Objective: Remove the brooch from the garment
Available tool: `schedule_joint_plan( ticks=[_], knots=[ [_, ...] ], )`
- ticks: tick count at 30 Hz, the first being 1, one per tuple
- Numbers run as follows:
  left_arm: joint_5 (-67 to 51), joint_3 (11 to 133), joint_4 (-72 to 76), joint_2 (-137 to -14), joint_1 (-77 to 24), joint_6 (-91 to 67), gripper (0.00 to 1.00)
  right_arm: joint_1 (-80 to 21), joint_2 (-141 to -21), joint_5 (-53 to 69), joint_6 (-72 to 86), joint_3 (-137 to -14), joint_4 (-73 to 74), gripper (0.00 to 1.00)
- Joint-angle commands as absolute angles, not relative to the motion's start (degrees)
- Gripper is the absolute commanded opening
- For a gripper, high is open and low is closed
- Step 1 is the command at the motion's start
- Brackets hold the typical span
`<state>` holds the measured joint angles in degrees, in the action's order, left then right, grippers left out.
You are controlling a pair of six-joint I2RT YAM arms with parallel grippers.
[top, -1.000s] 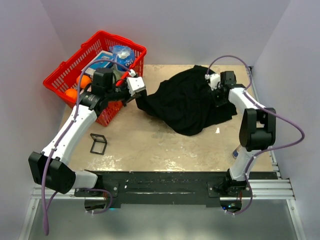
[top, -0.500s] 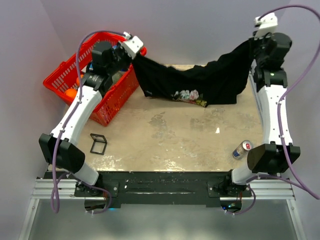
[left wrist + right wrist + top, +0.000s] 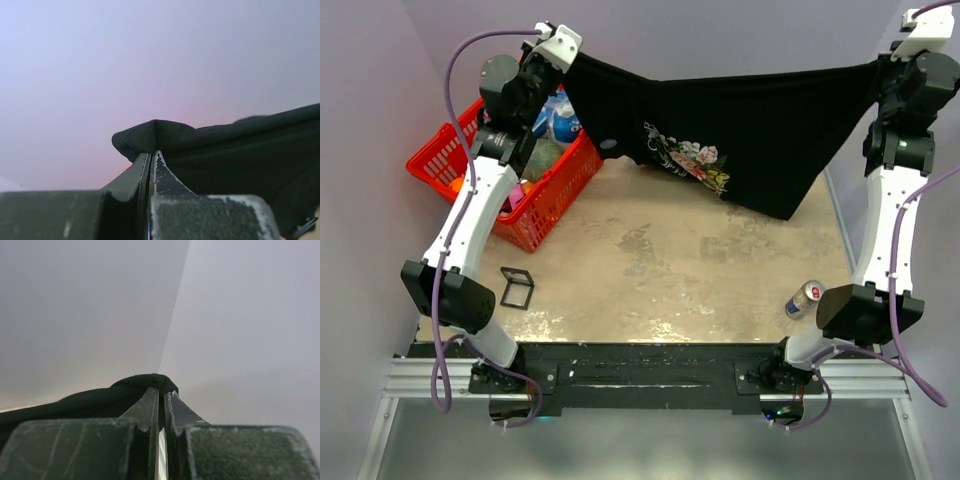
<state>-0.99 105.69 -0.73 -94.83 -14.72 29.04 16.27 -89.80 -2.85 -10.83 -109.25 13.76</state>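
- A drink can (image 3: 807,297) lies at about 4 o'clock on the bench (image 3: 650,270). A small black square frame (image 3: 516,288) lies flat at about 8 o'clock, well apart from the can.
- At about 10 o'clock a red basket (image 3: 545,205) stands on the bench's left edge, with a blue-and-white round container (image 3: 560,115) inside.
- The black T-shirt (image 3: 770,130) hangs in the air across the far side, from 11 to 1 o'clock. It is stretched between the two hands, and its floral print (image 3: 688,160) faces the overhead camera.
- The brooch (image 3: 608,143) is a tiny pale-blue round spot on the cloth, at 9 o'clock from the print. It is too small for detail.
- The left hand (image 3: 570,62) is clamped on the shirt's upper left corner; its wrist view shows black cloth bunched over the fingertips.
- The right hand (image 3: 883,68) is likewise pinched tight on the upper right corner.
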Motion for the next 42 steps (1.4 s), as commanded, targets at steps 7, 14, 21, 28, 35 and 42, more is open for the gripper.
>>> schedule_joint_plan(
  ticks=[7,14,21,28,35,42],
  knots=[
    [-6.5,114.4,15.7,-90.4,-15.2,28.3,0.00,17.3,-90.2,-0.2,-8.1,-125.6,11.0,0.00],
    [-9.2,112.8,19.0,-85.8,-18.5,35.5,0.00,17.8,-88.7,-2.4,-6.4,-128.0,8.5,0.00],
    [-12.9,119.2,17.6,-83.9,-22.7,48.4,0.00,18.3,-85.3,4.6,-5.7,-129.0,7.1,0.00],
    [-11.3,119.7,20.0,-78.3,-22.7,46.8,0.00,18.3,-78.5,6.3,-8.0,-126.8,9.7,0.00],
    [-11.1,118.9,20.7,-72.4,-22.7,47.5,0.00,18.2,-70.9,11.7,-10.2,-123.7,13.5,0.00],
    [-11.4,123.4,20.4,-73.2,-22.7,51.8,0.00,18.3,-66.9,10.7,-7.1,-121.0,15.7,0.00]
  ],
)
